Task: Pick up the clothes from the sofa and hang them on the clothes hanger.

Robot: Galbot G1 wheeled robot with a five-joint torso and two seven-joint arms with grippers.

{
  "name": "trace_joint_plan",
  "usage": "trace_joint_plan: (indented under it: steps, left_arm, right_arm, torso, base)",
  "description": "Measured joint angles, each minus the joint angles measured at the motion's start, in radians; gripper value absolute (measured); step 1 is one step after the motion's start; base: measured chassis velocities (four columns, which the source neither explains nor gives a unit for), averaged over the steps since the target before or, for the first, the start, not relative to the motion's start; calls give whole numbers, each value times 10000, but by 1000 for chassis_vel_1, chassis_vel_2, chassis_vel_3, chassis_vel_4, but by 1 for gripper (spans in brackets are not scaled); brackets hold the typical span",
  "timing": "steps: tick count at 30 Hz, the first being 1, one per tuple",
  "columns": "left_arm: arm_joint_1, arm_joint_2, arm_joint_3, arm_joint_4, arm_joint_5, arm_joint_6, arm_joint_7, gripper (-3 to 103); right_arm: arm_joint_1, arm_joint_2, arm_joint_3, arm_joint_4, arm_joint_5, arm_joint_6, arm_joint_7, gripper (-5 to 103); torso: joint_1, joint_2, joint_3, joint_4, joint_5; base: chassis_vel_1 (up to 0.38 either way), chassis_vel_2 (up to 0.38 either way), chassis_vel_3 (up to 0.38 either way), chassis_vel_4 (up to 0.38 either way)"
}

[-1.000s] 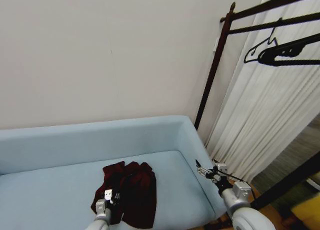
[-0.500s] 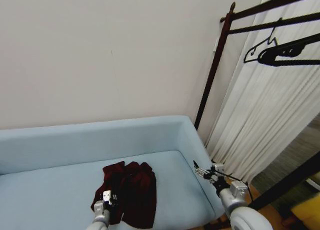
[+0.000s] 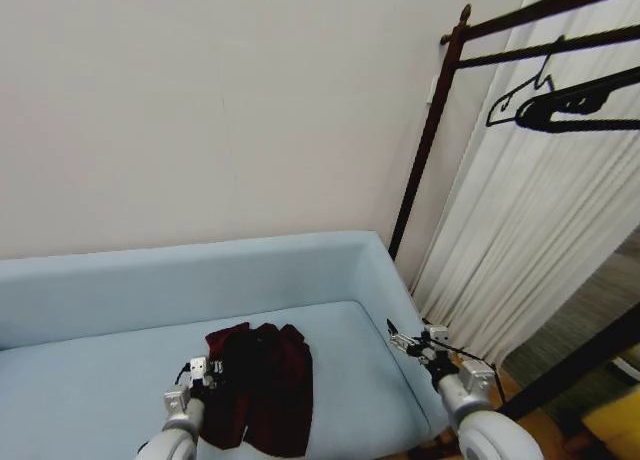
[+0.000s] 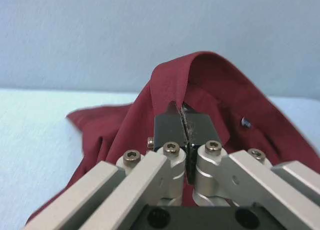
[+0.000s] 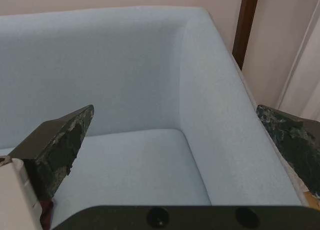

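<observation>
Left gripper [image 4: 181,112], jaws together, seems to pinch the one dark red shirt [image 3: 268,385] on the light blue sofa [image 3: 100,280]; right gripper [image 3: 408,336] gapes wide.

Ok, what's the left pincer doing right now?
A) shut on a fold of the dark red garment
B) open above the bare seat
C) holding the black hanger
A: the left pincer is closed on a raised fold of the dark red garment; the right pincer hangs open over the sofa.
</observation>
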Motion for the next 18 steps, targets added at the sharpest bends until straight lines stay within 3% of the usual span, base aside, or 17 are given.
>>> trace_joint_plan:
  steps: [7, 18]
  left_arm:
    - [-210, 465, -54, -218, -469, 14, 78, 0]
    - [-698, 954, 44, 1, -621, 206, 51, 0]
  right_arm:
    - [462, -233, -633, -189, 983, -201, 398, 100]
    - [2753, -568, -4139, -2379, 2843, -402, 1668, 99]
  torso:
    - [0, 0, 0, 0, -1]
    - [0, 0, 2, 1, 0]
  base:
    - [0, 0, 0, 0]
    - [0, 0, 0, 0]
